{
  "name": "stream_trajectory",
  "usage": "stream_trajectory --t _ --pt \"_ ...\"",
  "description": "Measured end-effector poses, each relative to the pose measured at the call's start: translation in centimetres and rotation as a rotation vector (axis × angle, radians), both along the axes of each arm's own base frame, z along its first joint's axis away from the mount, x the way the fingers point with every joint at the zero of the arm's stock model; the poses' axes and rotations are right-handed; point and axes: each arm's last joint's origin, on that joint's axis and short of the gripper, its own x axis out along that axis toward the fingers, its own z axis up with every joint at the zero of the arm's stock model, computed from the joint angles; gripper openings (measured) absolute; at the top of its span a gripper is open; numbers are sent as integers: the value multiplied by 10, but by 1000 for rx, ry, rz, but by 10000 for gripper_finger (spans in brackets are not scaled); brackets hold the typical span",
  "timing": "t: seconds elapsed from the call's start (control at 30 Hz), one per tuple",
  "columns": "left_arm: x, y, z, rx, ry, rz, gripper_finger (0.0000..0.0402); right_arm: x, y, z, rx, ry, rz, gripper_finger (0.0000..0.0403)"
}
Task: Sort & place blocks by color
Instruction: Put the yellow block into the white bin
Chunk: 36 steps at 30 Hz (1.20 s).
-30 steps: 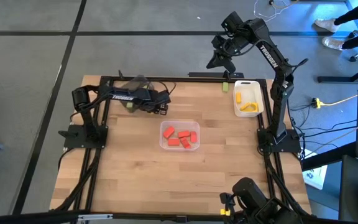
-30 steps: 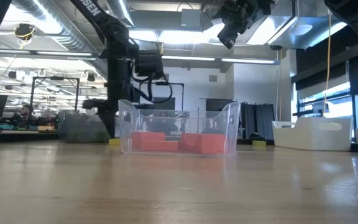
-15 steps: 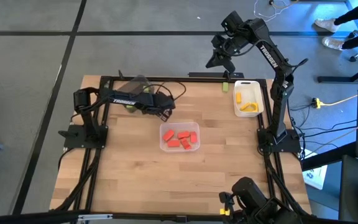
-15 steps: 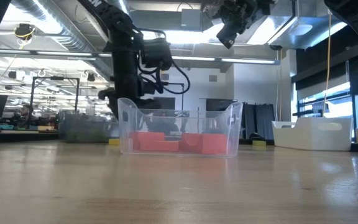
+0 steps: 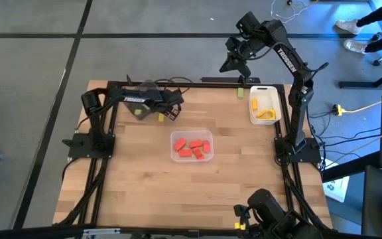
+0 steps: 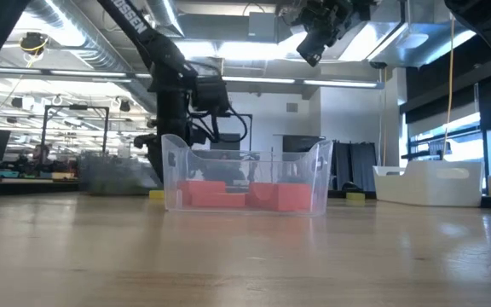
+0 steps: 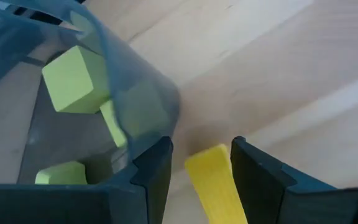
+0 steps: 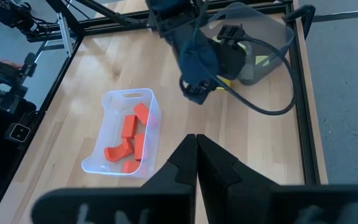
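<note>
Since half a second ago the left arm has moved only slightly, and the left gripper [image 5: 166, 111] still sits beside the dark grey tray [image 5: 144, 93]. The right arm has not shifted: the right gripper [image 5: 234, 61] hangs high beyond the far edge of the wooden table [image 5: 144, 186], its fingers [image 8: 185, 163] pressed together with nothing between them.

The white tray [image 5: 265, 105] stands at the far right and holds yellow blocks [image 5: 265, 114]. The clear tray sits near the middle of the table with the red blocks [image 5: 193, 147] lying inside it. The dark grey tray holds light green blocks [image 7: 74, 79], seen through its tinted wall in the left wrist view.

The left gripper's fingers [image 7: 151, 171] are narrowly spread around a yellow block [image 7: 215, 186], which stands between them just outside the grey tray's rim, over bare wood.
</note>
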Motion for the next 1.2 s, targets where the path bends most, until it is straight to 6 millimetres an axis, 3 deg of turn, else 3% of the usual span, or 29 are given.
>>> stream_trajectory --t 0.33,0.5,0.63,0.83,1.0,1.2 --pt "-15 25 -7 86 86 99 153 0 0 0 1 0 0 12" --pt "-22 35 -7 32 56 127 153 0 0 0 1 0 0 12" --pt "-20 25 8 -63 -86 189 153 0 0 0 1 0 0 12" --pt "-11 1 38 -32 -181 231 153 0 0 0 -3 -3 0 12" --pt "-1 -15 30 -81 -208 280 153 1 -1 0 -9 -8 0 12" --pt "7 -28 17 -35 -83 133 153 2 -2 1 -31 -26 0 12"
